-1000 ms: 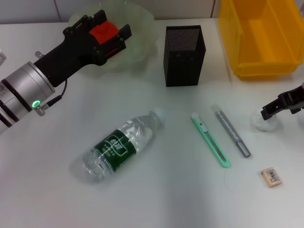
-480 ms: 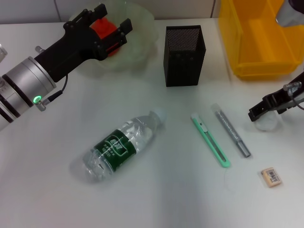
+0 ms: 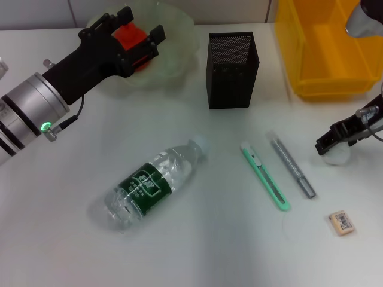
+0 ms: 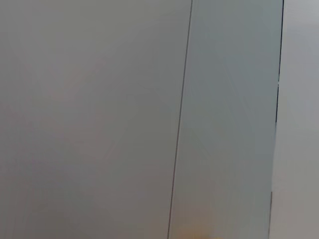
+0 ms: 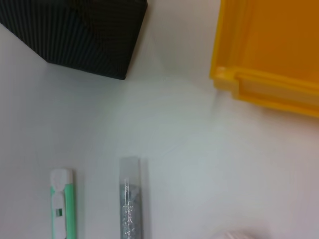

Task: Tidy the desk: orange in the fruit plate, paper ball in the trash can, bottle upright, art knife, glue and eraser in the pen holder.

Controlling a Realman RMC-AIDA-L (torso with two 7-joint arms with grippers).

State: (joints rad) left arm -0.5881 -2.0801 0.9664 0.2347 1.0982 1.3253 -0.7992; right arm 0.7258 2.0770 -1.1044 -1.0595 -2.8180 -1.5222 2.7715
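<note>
My left gripper (image 3: 139, 27) is open above the red-orange orange (image 3: 127, 37), which lies in the pale green fruit plate (image 3: 176, 33) at the back left. My right gripper (image 3: 333, 141) hangs just above the white paper ball (image 3: 337, 156) at the right edge; the ball's top also shows in the right wrist view (image 5: 237, 234). The bottle (image 3: 152, 182) lies on its side mid-desk. The mint-green art knife (image 3: 265, 175) and grey glue (image 3: 292, 167) lie side by side. The eraser (image 3: 342, 222) lies front right. The pen holder (image 3: 232, 69) stands behind them.
The yellow trash can (image 3: 326, 48) stands at the back right, beside the pen holder; both show in the right wrist view, the trash can (image 5: 269, 45) and the pen holder (image 5: 75, 35). The left wrist view shows only a grey wall.
My left gripper has barely moved over the fruit plate. My right gripper has shifted slightly left and lower by the paper ball.
</note>
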